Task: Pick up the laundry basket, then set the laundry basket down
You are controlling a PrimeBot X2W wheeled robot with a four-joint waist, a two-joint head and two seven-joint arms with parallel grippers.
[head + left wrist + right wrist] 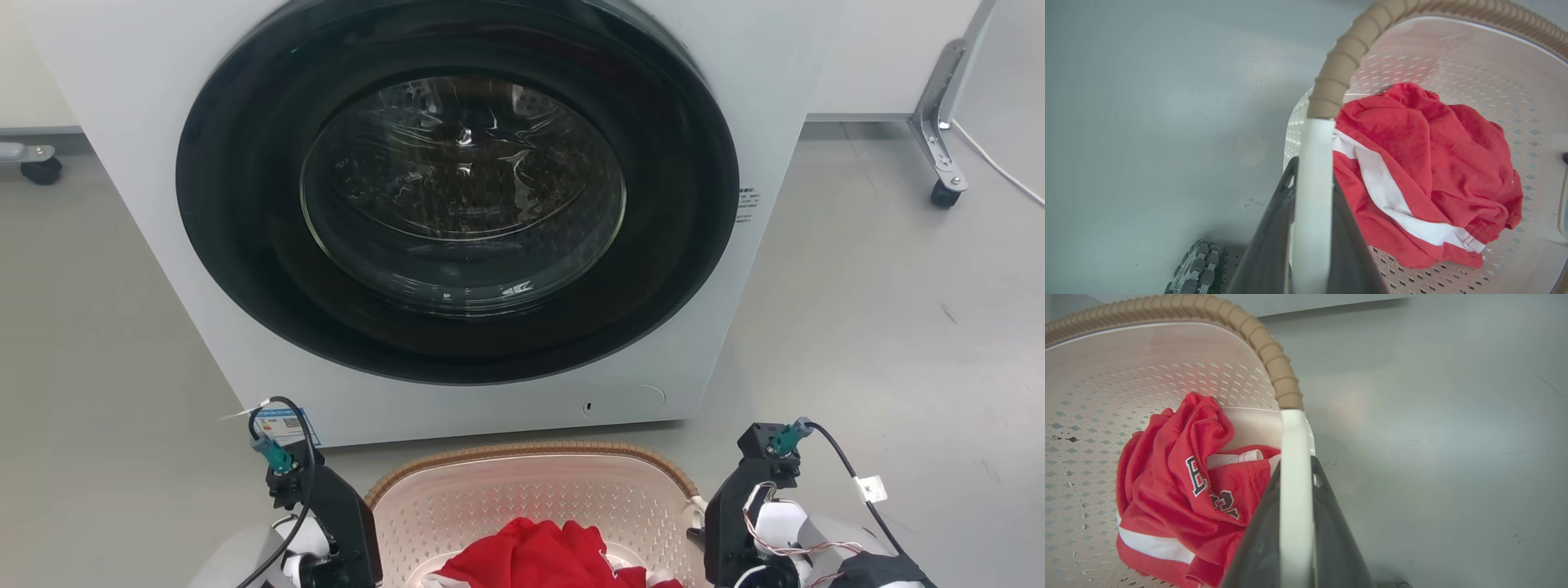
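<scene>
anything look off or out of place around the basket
Nothing stands out. The laundry basket looks level before the washing machine, whose door looks shut. The red jersey is bundled wholly inside it, nothing spilling over the rim. The left gripper and right gripper each clamp a white side handle, one finger either side.

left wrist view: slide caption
Left gripper clamps the white handle of a cream perforated plastic laundry basket holding a red-and-white garment.

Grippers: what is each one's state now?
Left gripper: closed on a white side handle of the cream-white perforated plastic laundry basket.
Right gripper: closed on its other white handle.
</scene>
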